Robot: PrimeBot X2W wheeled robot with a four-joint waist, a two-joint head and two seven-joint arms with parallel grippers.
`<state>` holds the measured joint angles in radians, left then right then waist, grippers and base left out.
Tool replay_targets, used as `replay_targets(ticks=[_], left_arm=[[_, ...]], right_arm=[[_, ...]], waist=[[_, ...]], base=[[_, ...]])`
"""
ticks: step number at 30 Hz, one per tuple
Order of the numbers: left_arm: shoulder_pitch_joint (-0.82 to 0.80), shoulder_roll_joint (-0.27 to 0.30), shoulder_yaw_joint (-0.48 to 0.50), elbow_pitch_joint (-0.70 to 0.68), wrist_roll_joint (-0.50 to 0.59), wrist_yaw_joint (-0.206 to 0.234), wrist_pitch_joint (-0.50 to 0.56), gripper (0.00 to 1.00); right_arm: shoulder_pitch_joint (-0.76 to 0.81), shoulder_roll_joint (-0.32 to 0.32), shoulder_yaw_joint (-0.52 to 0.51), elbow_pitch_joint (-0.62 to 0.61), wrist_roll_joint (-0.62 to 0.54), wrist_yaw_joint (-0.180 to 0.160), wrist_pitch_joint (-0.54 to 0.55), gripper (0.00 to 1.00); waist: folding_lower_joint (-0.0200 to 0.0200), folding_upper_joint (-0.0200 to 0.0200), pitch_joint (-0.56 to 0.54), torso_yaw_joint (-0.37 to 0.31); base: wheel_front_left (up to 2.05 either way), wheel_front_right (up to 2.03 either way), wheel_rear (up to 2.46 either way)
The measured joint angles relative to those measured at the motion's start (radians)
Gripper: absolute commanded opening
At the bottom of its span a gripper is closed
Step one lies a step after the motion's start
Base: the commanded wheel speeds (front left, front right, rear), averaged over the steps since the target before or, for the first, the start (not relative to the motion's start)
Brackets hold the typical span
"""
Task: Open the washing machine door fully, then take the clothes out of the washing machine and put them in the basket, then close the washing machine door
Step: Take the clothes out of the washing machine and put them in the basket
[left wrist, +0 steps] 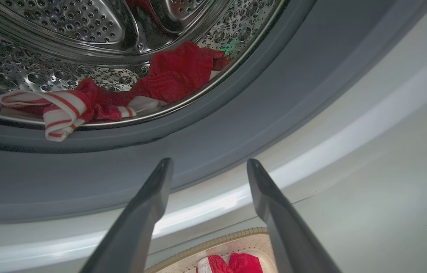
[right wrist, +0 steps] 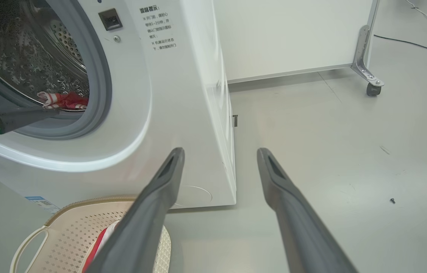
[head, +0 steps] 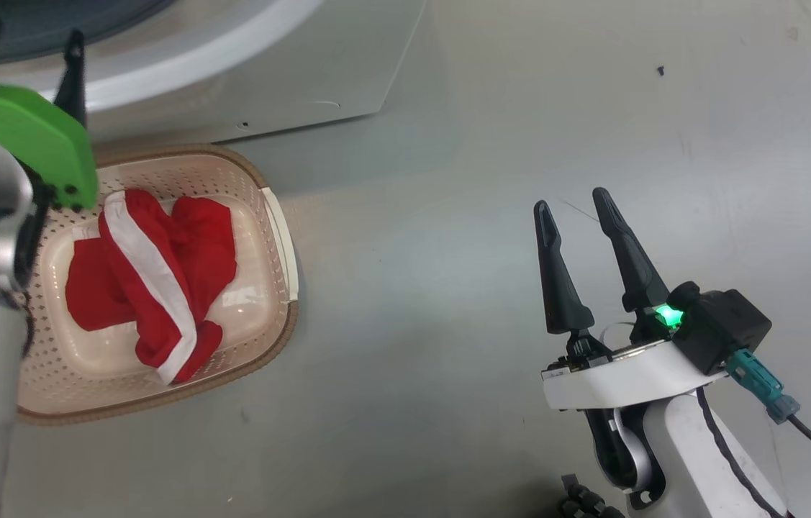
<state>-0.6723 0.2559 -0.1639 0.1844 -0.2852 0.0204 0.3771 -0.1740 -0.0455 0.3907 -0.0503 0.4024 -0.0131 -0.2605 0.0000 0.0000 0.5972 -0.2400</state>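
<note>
The washing machine (right wrist: pixel 168 113) stands open, and its door is out of view. Red clothes with white stripes (left wrist: pixel 84 106) lie at the front lip of the steel drum (left wrist: pixel 65 38), one striped end hanging over the grey rubber ring (left wrist: pixel 236 113). My left gripper (left wrist: pixel 209 162) is open and empty, just outside the ring below those clothes. One of its fingers (head: pixel 74 72) shows by the machine's front. Another red and white garment (head: pixel 153 280) lies in the cream basket (head: pixel 275 216) on the floor before the machine. My right gripper (head: pixel 571 203) is open and empty over bare floor to the basket's right.
Grey floor (right wrist: pixel 330 151) stretches to the right of the machine. A white panel on a caster foot (right wrist: pixel 366 72) stands behind, with a cable (right wrist: pixel 414 45) on the floor beyond it. A small dark screw (right wrist: pixel 392 201) lies on the floor.
</note>
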Motion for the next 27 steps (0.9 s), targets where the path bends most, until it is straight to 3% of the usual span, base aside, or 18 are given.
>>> replay_targets(ticks=[12,27], left_arm=[[-0.273,0.146,0.057,0.044,0.04,-0.027,0.114,1.0],[-0.481,0.251,0.086,0.134,0.069,-0.062,0.182,1.0]], right_arm=[[-0.107,0.0,0.052,-0.01,0.085,-0.016,0.0,1.0],[-0.151,0.001,0.079,-0.006,0.139,-0.031,0.0,1.0]], waist=[[0.0001,0.0,0.142,-0.082],[0.0001,0.0,0.216,-0.178]], base=[[0.0,0.0,0.0],[0.0,0.0,0.0]])
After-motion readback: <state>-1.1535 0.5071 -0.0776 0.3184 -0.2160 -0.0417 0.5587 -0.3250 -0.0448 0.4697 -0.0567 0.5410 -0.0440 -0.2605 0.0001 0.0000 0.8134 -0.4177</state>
